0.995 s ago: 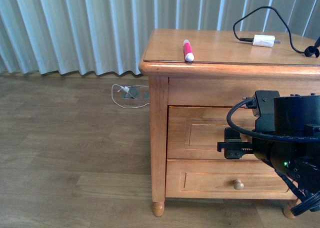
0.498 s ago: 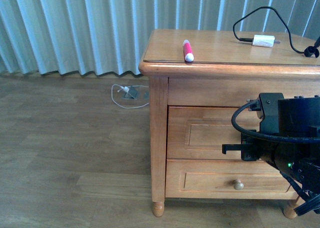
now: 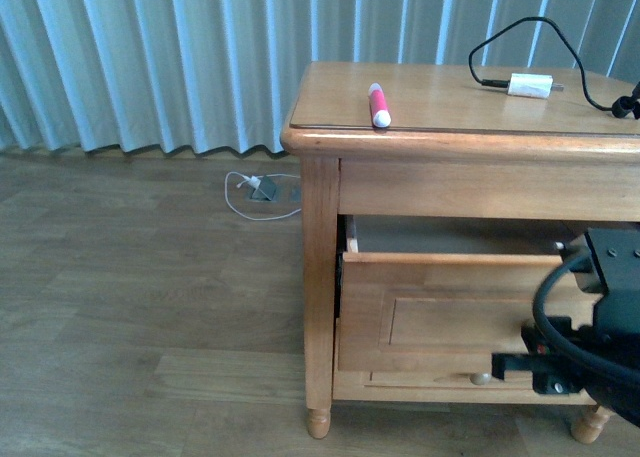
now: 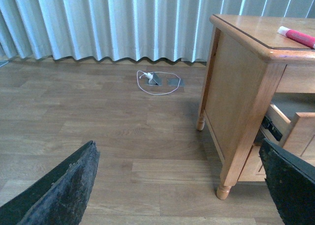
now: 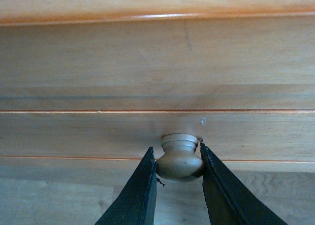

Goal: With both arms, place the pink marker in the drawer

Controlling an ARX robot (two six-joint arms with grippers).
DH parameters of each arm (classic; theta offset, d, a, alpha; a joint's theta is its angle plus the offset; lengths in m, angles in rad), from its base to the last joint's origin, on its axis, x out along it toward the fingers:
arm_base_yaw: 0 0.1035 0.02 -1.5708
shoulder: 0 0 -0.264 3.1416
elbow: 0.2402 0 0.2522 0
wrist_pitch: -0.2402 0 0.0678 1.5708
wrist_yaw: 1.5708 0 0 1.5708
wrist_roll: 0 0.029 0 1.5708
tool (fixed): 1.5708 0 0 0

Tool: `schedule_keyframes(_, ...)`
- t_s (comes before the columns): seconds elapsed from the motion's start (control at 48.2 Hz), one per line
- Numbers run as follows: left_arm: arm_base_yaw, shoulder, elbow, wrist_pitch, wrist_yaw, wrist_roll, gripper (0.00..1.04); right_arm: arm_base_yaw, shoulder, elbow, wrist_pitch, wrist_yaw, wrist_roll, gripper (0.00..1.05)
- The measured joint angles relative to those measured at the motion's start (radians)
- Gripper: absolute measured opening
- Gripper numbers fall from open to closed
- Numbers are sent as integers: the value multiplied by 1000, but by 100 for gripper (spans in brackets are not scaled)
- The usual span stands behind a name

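The pink marker lies on the wooden cabinet top near its front left edge, and the left wrist view also catches the marker. The upper drawer stands pulled out, with a dark gap above its front panel; its side shows past the cabinet corner. My right gripper is shut on the round drawer knob, one black finger on each side. The right arm covers the drawer's front right. My left gripper hangs open over bare floor, left of the cabinet, holding nothing.
A white charger block with a black cable sits at the back right of the cabinet top. The lower drawer's knob peeks out under the open drawer. A white cable lies on the wood floor by the curtain. A cabinet leg stands near my left gripper.
The upper drawer has slid out from shut to open, drawn by my right gripper. The right arm has moved right and lower in the front view. The marker has not moved.
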Motion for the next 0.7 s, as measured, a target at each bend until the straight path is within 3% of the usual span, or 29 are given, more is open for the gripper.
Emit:
schedule_keyframes(0.29,0,0,0,0,0,0,99,-51,-146,-262,58,-89,-14,22)
schedule_keyframes(0.622,0,0,0,0,0,0,99,-89,-184,-381,128,-152,-40,21)
schedule_keyframes(0.705,0,0,0,0,0,0,99,-91,-182,-394,146,-154,-46,33)
